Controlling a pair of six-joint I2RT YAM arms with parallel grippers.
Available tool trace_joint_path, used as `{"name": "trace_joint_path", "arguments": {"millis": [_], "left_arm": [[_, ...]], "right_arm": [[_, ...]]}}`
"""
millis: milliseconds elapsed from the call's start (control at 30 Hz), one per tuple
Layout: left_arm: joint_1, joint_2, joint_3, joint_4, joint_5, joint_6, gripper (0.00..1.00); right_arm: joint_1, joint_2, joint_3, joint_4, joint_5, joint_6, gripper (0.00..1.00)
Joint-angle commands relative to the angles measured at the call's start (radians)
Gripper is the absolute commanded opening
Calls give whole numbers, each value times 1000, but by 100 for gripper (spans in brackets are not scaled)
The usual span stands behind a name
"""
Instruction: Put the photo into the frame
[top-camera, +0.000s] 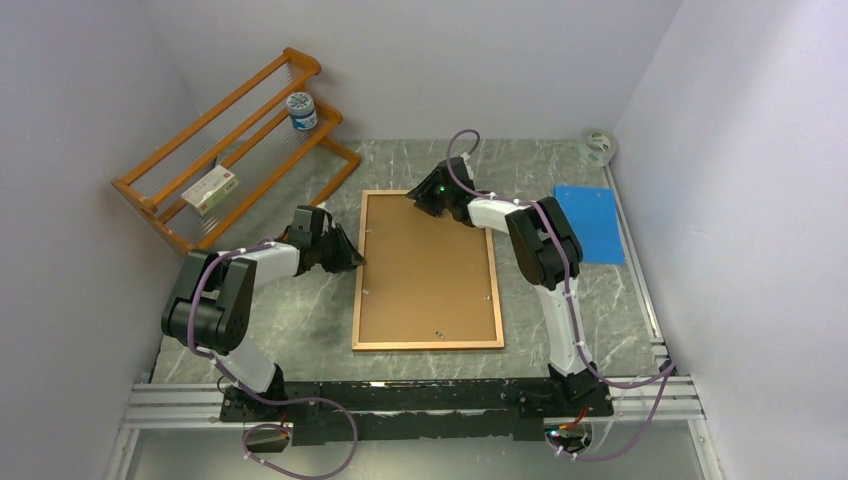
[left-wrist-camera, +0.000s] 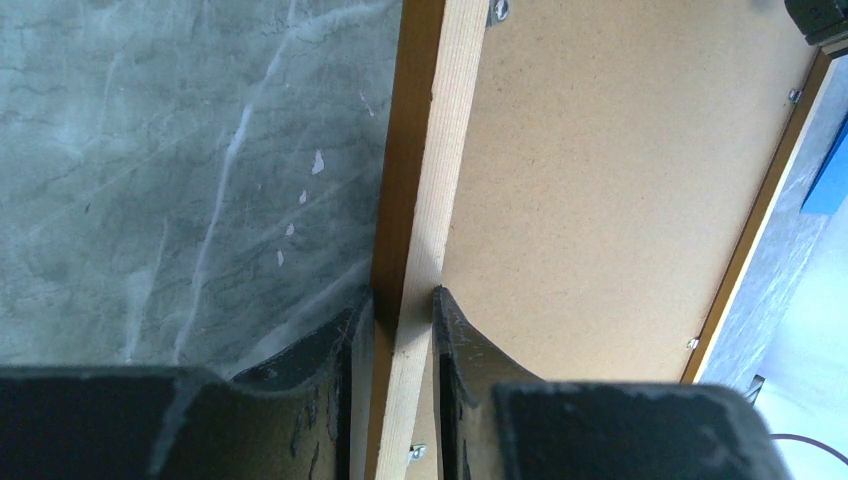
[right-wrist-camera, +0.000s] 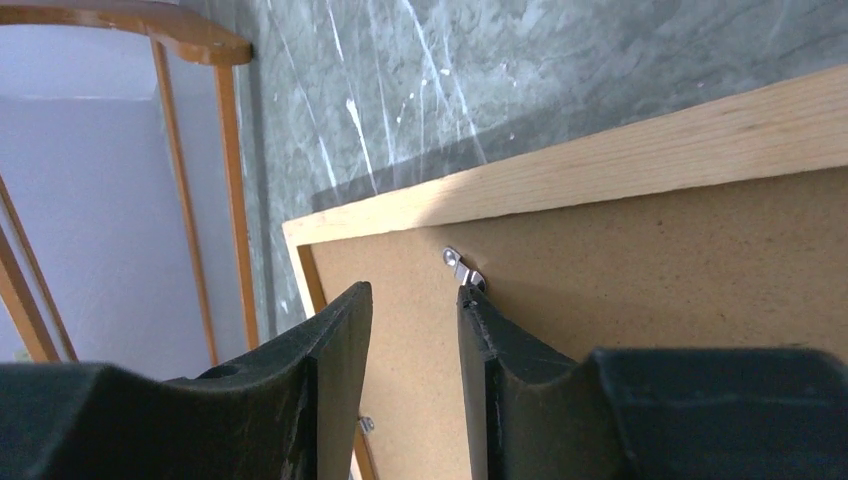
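Note:
The frame (top-camera: 428, 345) lies face down on the marble table, with the plain brown backing board (top-camera: 425, 265) set in it. The photo is hidden. My left gripper (top-camera: 355, 262) is at the frame's left rail. In the left wrist view its jaws (left-wrist-camera: 400, 300) straddle and clamp the light wooden rail (left-wrist-camera: 430, 180). My right gripper (top-camera: 418, 203) is at the frame's far edge. In the right wrist view it (right-wrist-camera: 415, 292) is open over the board (right-wrist-camera: 680, 260), with one fingertip touching a small metal clip (right-wrist-camera: 462, 265) below the rail (right-wrist-camera: 650, 150).
An orange wooden rack (top-camera: 230, 150) stands at the back left with a jar (top-camera: 301, 111) and a small box (top-camera: 211, 189) on it. A blue sheet (top-camera: 590, 222) lies right of the frame. A tape roll (top-camera: 597, 146) sits in the back right corner. Walls close both sides.

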Motion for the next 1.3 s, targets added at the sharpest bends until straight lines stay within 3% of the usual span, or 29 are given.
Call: {"name": "trace_joint_path", "arguments": {"millis": [0, 267, 867, 1100, 1267], "left_arm": [[-8, 32, -26, -77, -18, 11, 23], [-8, 34, -33, -74, -15, 13, 23], [-3, 71, -19, -38, 28, 8, 23], [5, 61, -23, -44, 23, 9, 23], [6, 39, -27, -49, 21, 3, 25]], "right_arm": [[-5, 26, 32, -83, 116, -23, 41], [-11, 81, 109, -86, 123, -43, 41], [-11, 139, 98, 146, -178, 80, 38], [-21, 114, 94, 122, -168, 65, 39], [-28, -53, 95, -46, -82, -95, 47]]}}
